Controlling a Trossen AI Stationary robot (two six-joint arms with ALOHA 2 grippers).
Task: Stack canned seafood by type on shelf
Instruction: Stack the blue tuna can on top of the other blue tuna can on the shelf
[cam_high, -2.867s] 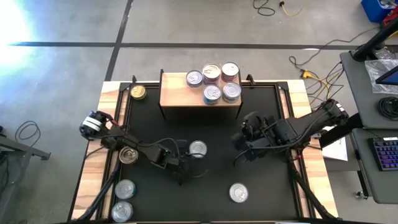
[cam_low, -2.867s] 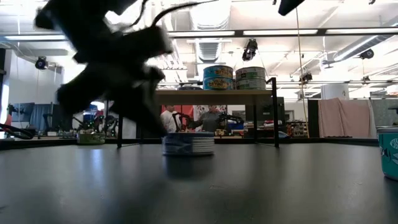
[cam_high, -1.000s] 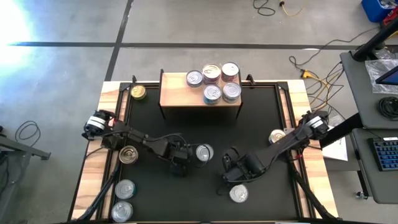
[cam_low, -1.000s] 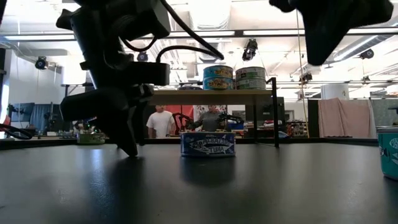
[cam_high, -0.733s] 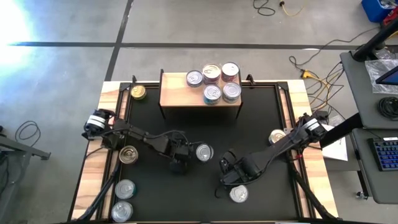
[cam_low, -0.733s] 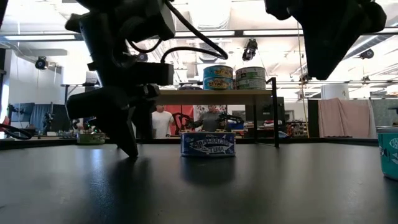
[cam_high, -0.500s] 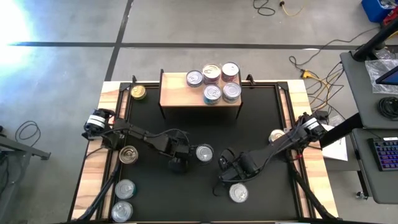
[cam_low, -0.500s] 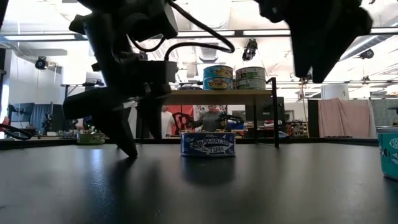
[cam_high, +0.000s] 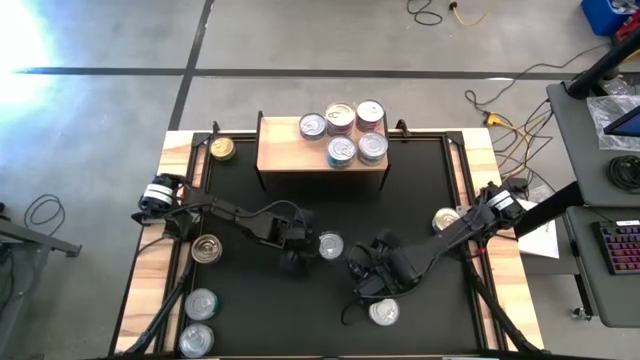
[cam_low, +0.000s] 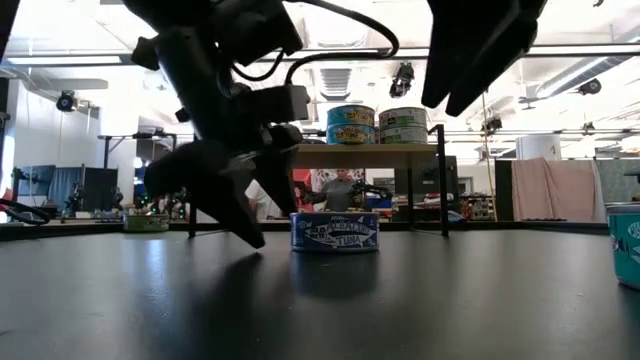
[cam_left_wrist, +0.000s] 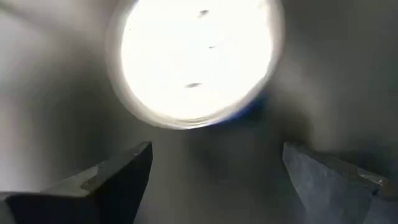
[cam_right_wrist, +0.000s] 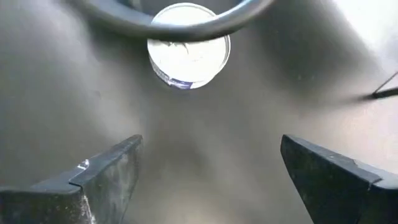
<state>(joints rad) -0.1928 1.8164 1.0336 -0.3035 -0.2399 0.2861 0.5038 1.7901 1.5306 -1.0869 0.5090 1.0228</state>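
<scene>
At the mat's near edge, around 7 o'clock, two silver tins (cam_high: 200, 302) sit on the black mat and a gold-lidded tin (cam_high: 207, 249) lies just beyond them at 8, all untouched. At 5 o'clock a single silver tin (cam_high: 383, 312) rests on the black mat (cam_high: 420, 170). The right gripper (cam_right_wrist: 210, 143) has swung in from the 3 o'clock side over the last seconds and now hangs over the mat just short of this tin. Its fingers, clenched a second ago, have spread wide and grasp nothing, and the wrist camera shows the blue-labelled centre tin ahead of the gap rather than inside it.

Near the mat's centre stands a blue-labelled tin (cam_high: 329, 245). The left gripper (cam_left_wrist: 216, 152) has crept in from 9 o'clock and widened its fingers too. They are released and empty, one tip low at the tin's side in the table-level view, with the bright lid lying just past the gap. At 3 o'clock another tin (cam_high: 445, 218) waits beside the right arm.

Farthest off, at 12 o'clock, the shelf (cam_high: 285, 150) carries five tins (cam_high: 343, 133) grouped at its right half. A small gold tin (cam_high: 222, 148) sits on the table at 11, off the shelf.

The right arm looks to have just shifted from travelling to lining up a pick, while the left has just let go of the centre tin. Neither holds a tin now, so seven tins remain to be shelved and the job looks under halfway.
</scene>
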